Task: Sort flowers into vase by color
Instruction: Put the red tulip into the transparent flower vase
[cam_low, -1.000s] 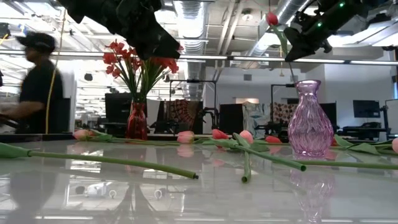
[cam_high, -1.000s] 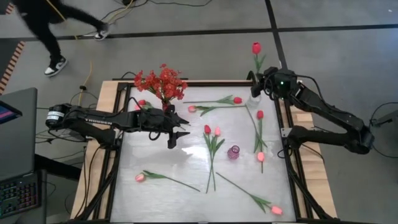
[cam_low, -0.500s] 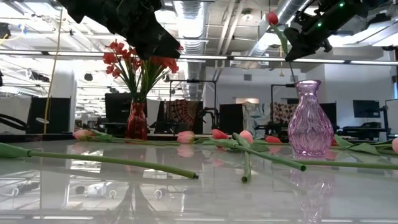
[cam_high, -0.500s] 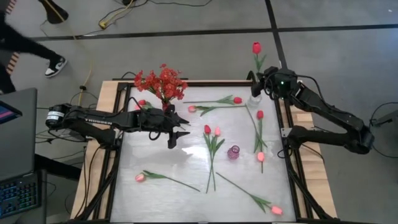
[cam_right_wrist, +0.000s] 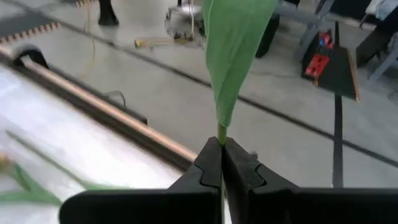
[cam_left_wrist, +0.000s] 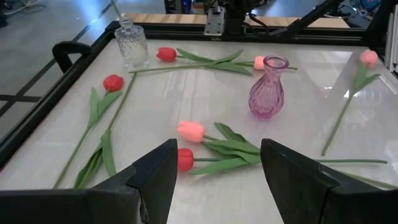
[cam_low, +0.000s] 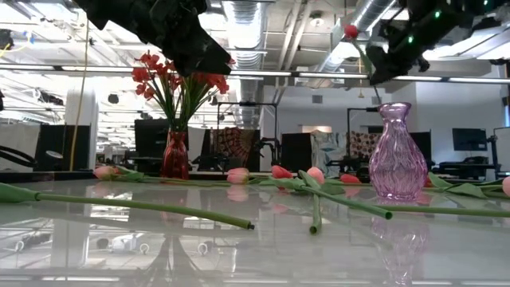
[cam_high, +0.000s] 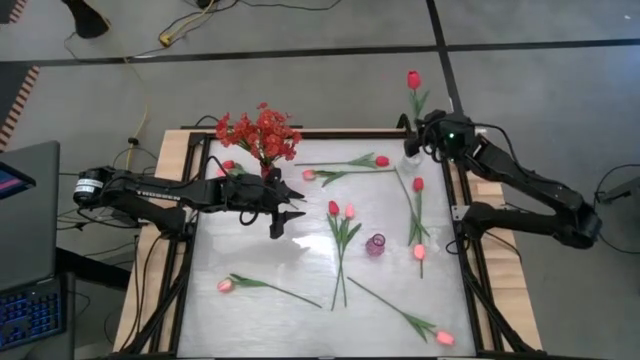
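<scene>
My right gripper hangs over the table's far right corner, shut on a red tulip whose head stands above it. Just below it a clear glass vase stands on the table. A thin stem slants down to that vase's mouth in the left wrist view. My left gripper hovers open over the table's left middle, touching nothing. A red vase holds red blossom sprays. A purple vase stands among several red and pink tulips lying flat. My right gripper pinches the tulip's green stem between its two fingers, just below a long leaf. The fingers reach in from the table's right side, almost level, and lie across the stem. The tulip stands nearly upright, head up, lifted off the table.
Tulips lie scattered over the white tabletop: two in the middle, one at the near left, one at the near right, others along the right side. A black frame rims the table.
A person on the floor beyond the table's far left corner has walked out of view. My right gripper and its tulip have sunk slightly; my left arm and the other flowers stand as before.
</scene>
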`<state>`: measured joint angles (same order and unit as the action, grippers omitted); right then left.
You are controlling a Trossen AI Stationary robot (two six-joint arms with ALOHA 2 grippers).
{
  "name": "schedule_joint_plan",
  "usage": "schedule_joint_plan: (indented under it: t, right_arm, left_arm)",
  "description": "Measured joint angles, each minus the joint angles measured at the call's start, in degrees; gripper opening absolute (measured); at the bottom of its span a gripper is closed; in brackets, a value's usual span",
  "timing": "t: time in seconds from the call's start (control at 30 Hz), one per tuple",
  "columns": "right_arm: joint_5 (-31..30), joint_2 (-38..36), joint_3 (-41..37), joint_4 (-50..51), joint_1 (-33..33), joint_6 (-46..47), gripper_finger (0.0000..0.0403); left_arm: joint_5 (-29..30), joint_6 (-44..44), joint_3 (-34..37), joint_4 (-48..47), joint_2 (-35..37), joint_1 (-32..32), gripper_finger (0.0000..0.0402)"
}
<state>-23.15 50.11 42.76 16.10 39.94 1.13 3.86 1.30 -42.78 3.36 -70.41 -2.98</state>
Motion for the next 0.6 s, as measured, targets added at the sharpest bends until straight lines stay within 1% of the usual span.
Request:
schedule_joint_plan:
  t: [0.13, 0.23, 0.6]
  right_arm:
    - [0.01, -0.07, -2.63, -3.46, 0.8, 0.92, 0.0032]
    - [0.08, 0.05, -3.61, -3.42, 1.14, 1.8, 0.0032]
    - [-0.58, -1.7, -1.93, -4.9, 0.98, 0.5, 0.003]
  left_arm:
    - [0.02, 0.02, 0.0, 0.0, 0.0, 0.0, 0.0218]
    - [0.02, 0.02, 0.0, 0.0, 0.0, 0.0, 0.0218]
    - [0.02, 0.29, -0.02, 0.0, 0.0, 0.0, 0.0218]
